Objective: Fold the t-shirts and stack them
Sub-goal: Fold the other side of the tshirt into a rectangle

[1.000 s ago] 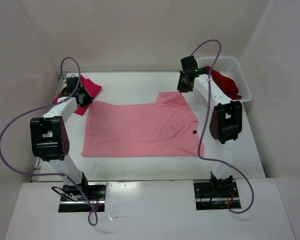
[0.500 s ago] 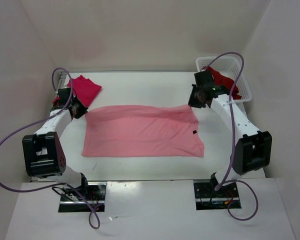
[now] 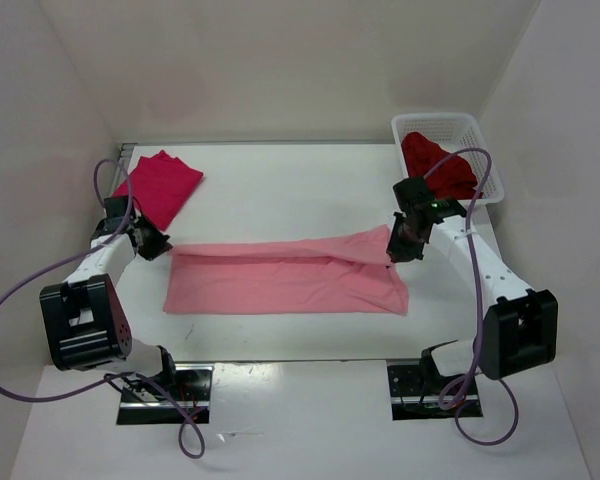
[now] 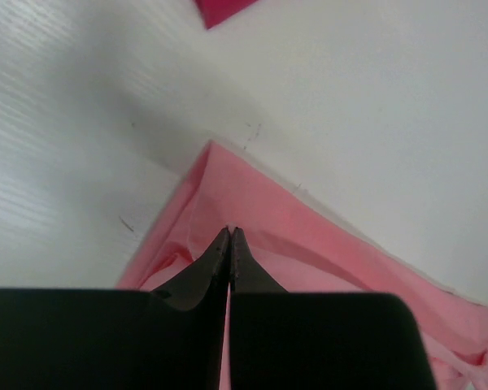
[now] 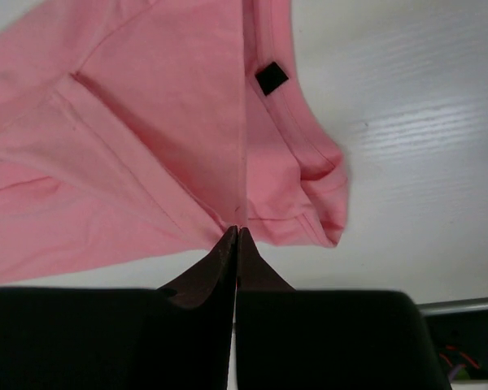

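A white table stands enclosed by plain off-white walls at the back and both sides. Soft, even light falls across it. A white mesh basket sits in its far right corner.

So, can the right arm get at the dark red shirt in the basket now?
Probably not yet. The basket is open on top and close by, but the right tool is shut on the light pink shirt and must release it first.
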You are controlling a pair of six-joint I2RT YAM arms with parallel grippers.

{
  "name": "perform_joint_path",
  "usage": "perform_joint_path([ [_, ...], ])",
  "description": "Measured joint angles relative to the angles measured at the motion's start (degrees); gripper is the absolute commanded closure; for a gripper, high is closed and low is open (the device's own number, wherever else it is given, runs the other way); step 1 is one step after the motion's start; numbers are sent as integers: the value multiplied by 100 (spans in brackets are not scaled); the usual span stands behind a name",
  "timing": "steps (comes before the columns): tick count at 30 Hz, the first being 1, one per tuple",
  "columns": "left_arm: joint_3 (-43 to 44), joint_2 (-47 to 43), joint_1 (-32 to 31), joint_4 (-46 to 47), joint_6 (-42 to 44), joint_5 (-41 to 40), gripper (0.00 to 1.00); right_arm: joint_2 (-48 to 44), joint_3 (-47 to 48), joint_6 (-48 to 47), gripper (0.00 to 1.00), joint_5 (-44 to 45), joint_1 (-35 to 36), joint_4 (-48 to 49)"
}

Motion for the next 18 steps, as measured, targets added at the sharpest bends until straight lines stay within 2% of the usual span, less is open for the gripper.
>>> perform_joint_path([
  [5, -61, 7, 120, -87, -13, 184, 98, -153, -50, 76, 100, -28, 0, -291],
  [7, -63, 4, 120, -98, -17, 238, 95, -184, -72, 122, 100, -37, 0, -369],
  [8, -70, 4, 120, -107, -26, 245, 92, -195, -90, 133, 96, -39, 0, -428],
  [11, -101, 2, 138, -138, -15, 256, 74, -269, -219, 249, 84, -31, 0, -592],
  [12, -138, -7, 151, -136, -35, 258, 69, -315, -260, 280, 75, -26, 0, -678],
  [15, -219, -72, 229, -208, -92, 251, 68, -457, -286, 365, 69, -24, 0, -848],
  [18, -214, -299, 323, -289, -184, 214, 69, -555, -280, 393, 71, -4, 0, -907],
])
